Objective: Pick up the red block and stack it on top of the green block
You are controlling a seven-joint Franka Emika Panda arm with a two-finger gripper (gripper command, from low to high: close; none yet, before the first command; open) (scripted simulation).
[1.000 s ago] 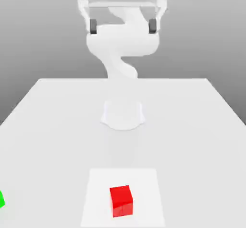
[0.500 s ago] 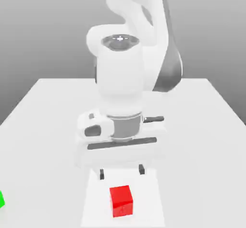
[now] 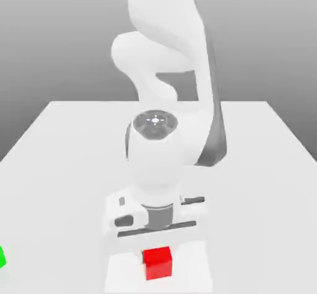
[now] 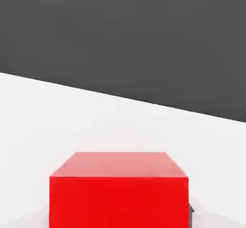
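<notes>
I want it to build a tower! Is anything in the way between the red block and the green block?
No, nothing I can see. The red block sits on the white patch, and only bare tabletop lies from there to the green block.

gripper now lower, down at the red block, closed on its sides, arm lowered too

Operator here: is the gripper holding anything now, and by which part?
Yes: the gripper appears closed on the small glossy red cube, gripped by two opposite side faces.
</notes>
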